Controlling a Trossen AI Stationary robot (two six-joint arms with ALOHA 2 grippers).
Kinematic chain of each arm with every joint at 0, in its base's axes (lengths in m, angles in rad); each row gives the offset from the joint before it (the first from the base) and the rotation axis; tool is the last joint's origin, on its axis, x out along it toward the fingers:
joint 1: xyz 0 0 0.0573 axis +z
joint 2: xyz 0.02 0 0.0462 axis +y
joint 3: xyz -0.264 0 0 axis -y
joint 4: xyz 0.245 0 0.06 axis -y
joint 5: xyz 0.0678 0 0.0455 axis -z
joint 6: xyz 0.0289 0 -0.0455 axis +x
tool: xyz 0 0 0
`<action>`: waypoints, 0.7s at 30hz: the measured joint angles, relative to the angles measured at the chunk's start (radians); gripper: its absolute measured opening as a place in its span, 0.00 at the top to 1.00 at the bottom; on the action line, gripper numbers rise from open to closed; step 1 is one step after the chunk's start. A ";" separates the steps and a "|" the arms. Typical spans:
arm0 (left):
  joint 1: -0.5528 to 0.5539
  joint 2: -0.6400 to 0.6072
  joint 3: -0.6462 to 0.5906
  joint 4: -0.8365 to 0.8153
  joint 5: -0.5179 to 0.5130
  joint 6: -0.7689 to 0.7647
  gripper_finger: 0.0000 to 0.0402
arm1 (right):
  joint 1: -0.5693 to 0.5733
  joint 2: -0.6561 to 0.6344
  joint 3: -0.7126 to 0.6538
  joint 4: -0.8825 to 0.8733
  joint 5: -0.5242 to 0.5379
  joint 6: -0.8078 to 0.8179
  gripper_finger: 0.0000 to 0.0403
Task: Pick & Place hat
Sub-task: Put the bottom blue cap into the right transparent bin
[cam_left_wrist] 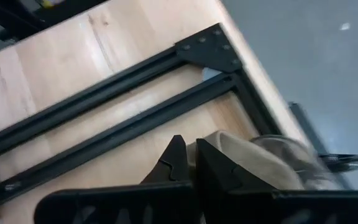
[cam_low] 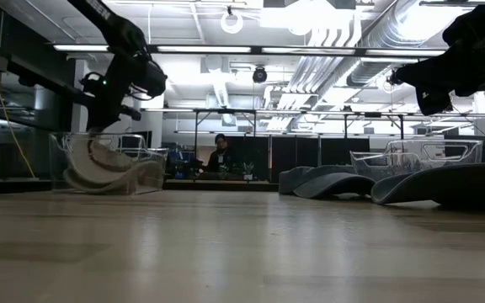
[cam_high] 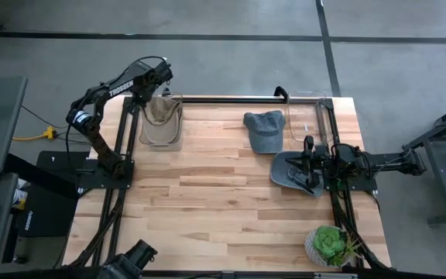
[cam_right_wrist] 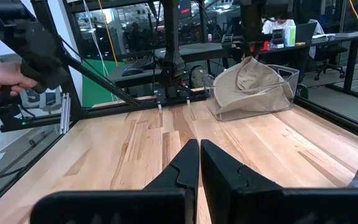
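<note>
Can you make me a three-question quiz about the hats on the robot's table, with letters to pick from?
1. Where is the tan hat?
A. in the clear bin by the left pincer
B. beside the plant
C. on the floor

2. How many hats are on the table?
A. one
B. three
C. six

3. How is the right pincer?
A. wide open
B. shut, holding nothing
C. gripping a cup

Answers: 1 A, it slumps inside the clear walls. 2 B, one tan, two blue-grey. 3 B, its fingers meet over bare wood.

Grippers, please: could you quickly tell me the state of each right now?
Left gripper: shut on tan hat.
Right gripper: shut, empty.
</note>
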 joint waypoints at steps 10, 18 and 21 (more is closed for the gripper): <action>-0.046 0.075 0.000 0.045 0.012 0.045 1.00 | 0.000 0.000 0.000 0.000 0.000 0.000 0.97; -0.087 0.091 0.000 0.056 -0.041 0.056 1.00 | 0.000 0.000 0.000 0.000 0.000 0.000 0.97; -0.083 0.073 0.001 0.040 -0.046 0.058 1.00 | 0.000 0.000 0.000 0.000 0.000 0.000 0.97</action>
